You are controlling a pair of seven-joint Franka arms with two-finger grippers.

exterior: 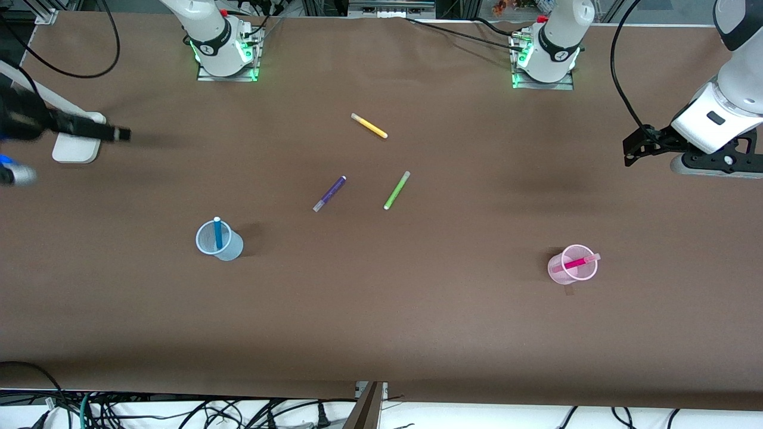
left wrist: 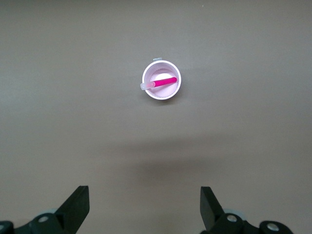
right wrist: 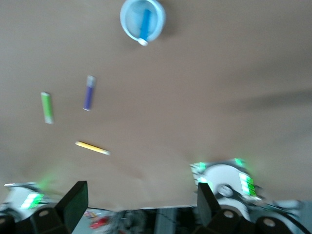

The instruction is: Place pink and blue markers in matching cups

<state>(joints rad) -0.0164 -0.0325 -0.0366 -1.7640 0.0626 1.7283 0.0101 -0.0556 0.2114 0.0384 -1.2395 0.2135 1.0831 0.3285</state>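
Cups and markers already look sorted: the pink cup (exterior: pixel 573 264) stands toward the left arm's end of the table with the pink marker (exterior: pixel 576 263) leaning in it, capped end poking over the rim, and the blue cup (exterior: pixel 218 240) stands toward the right arm's end with the blue marker (exterior: pixel 217 232) upright inside. Between them, farther from the front camera, lie the purple marker (exterior: pixel 329 193), green marker (exterior: pixel 397 190) and yellow marker (exterior: pixel 369 126), all loose on the brown table (exterior: pixel 381 333) and well apart from both cups

By my judgement little is left to spoil; the main risk is a light cup tipping if an arm sweeps low across it, or the slanted pink marker levering its cup over

Both arms are pulled out to the table's ends. The left gripper (exterior: pixel 639 146) hangs over the left arm's end, fingers (left wrist: pixel 77 207) spread wide and empty, its wrist camera looking down on the pink cup (left wrist: pixel 161 80). The right gripper (exterior: pixel 119 133) is over the right arm's end, likewise released, fingers (right wrist: pixel 75 202) apart, holding nothing
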